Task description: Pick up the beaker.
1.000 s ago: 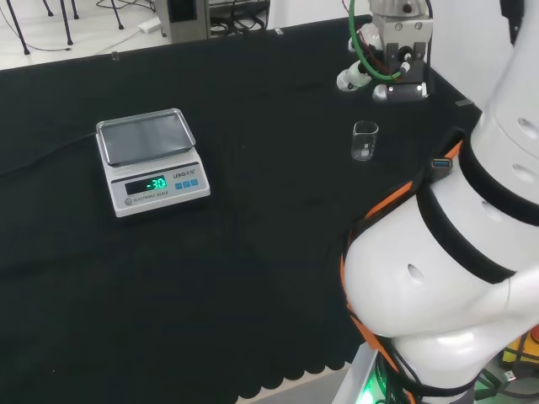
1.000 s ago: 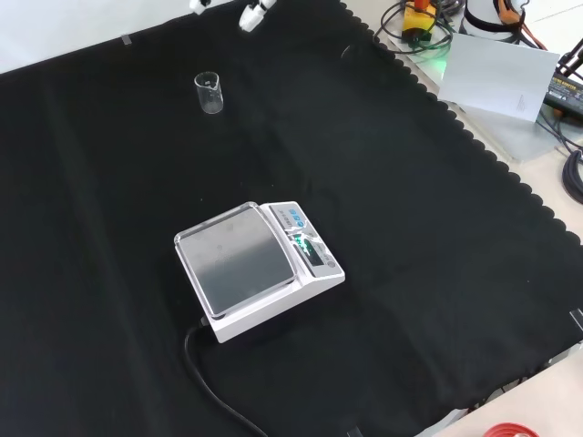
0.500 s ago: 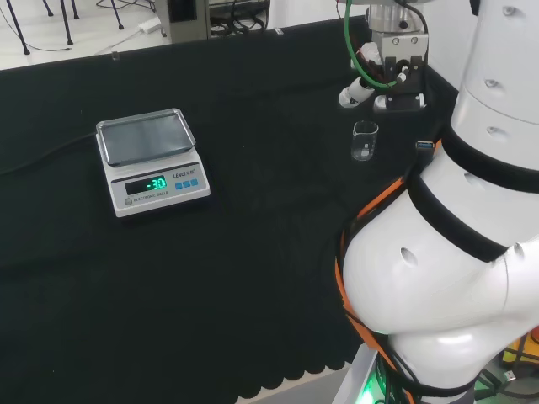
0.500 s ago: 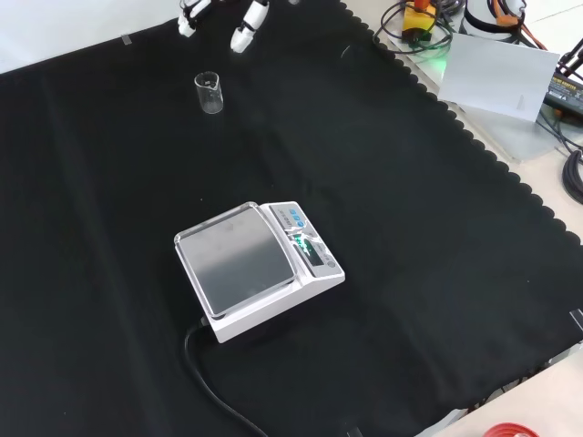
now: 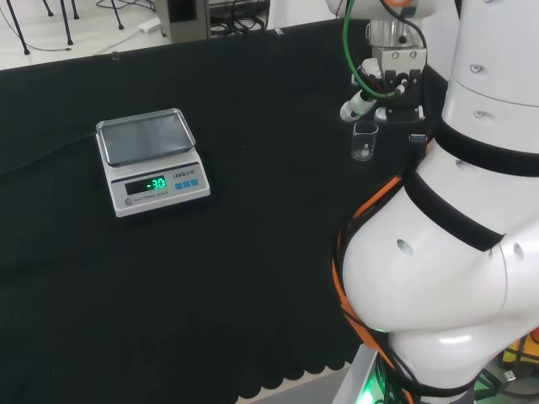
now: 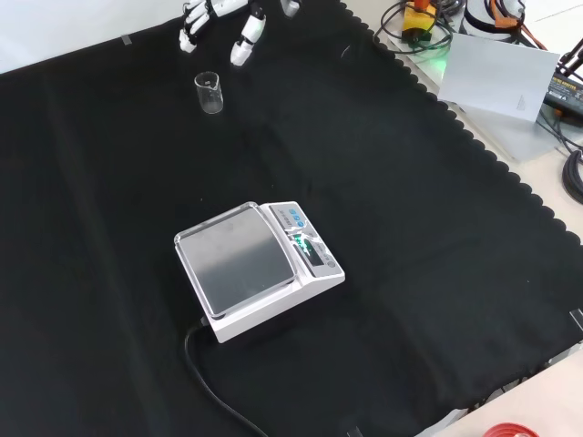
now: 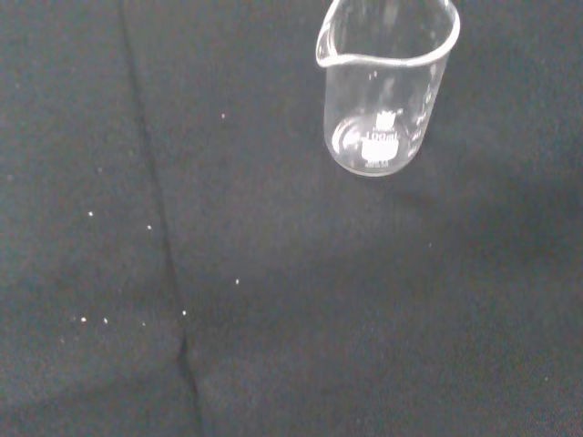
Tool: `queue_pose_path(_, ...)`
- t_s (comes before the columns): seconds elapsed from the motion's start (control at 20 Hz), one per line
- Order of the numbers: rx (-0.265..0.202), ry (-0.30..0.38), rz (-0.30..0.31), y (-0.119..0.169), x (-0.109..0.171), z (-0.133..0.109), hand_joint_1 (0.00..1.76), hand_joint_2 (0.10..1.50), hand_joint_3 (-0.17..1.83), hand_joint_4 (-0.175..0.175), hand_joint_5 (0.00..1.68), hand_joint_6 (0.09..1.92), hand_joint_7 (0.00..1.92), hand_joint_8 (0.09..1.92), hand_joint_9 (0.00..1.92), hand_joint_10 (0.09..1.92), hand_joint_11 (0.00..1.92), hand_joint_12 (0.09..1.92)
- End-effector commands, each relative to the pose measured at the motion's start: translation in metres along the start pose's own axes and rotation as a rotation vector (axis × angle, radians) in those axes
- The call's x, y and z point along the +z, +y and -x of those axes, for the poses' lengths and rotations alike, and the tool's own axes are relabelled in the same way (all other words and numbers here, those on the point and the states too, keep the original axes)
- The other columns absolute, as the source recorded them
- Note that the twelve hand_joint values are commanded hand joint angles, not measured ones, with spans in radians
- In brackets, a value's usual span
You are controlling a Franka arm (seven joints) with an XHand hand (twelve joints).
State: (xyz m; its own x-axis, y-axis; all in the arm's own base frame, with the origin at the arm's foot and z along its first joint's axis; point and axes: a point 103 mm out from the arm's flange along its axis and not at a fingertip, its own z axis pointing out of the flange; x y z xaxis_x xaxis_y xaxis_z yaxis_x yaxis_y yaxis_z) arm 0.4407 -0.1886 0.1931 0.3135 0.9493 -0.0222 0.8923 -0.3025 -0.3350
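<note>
Beaker [image 6: 209,92] of clear glass stands upright on the black cloth [image 6: 410,228], near the cloth's far edge as the front view shows it, toward that view's upper left corner. From the wrist view the beaker [image 7: 386,86] looks empty, with a pouring lip on its rim and print on its wall, and nothing touches it. Fingers [image 6: 241,45] of the hand [image 6: 219,18] reach in from the front view's top edge; they are spread and only slightly bent, so the hand is open and holds nothing. Its fingertips hang just beyond the beaker and a little above it, apart from the glass. In the head view the hand [image 5: 370,101] sits just above and to the right of the beaker [image 5: 364,140], close to the cloth's right edge, with a green cable [image 5: 358,63] running down to it. 1 white scale [image 6: 260,264] with a steel pan and a lit green display stands near the cloth's middle, well apart from the beaker, its black cord [image 6: 205,373] trailing toward the near edge.
</note>
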Motion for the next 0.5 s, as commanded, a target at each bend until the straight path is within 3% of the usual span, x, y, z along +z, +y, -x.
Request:
queue_pose_path(0.05,-0.009,0.003,-0.033,0.014,0.020,0.002,0.79,0.98,-0.17,-0.036,0.31,0.09,0.10,0.67,0.26,0.82,0.00,1.45)
queue_pose_path(0.5,0.003,0.011,-0.113,0.029,0.049,0.014,0.80,0.98,-0.17,-0.036,0.32,0.09,0.11,0.67,0.26,0.82,0.00,1.46)
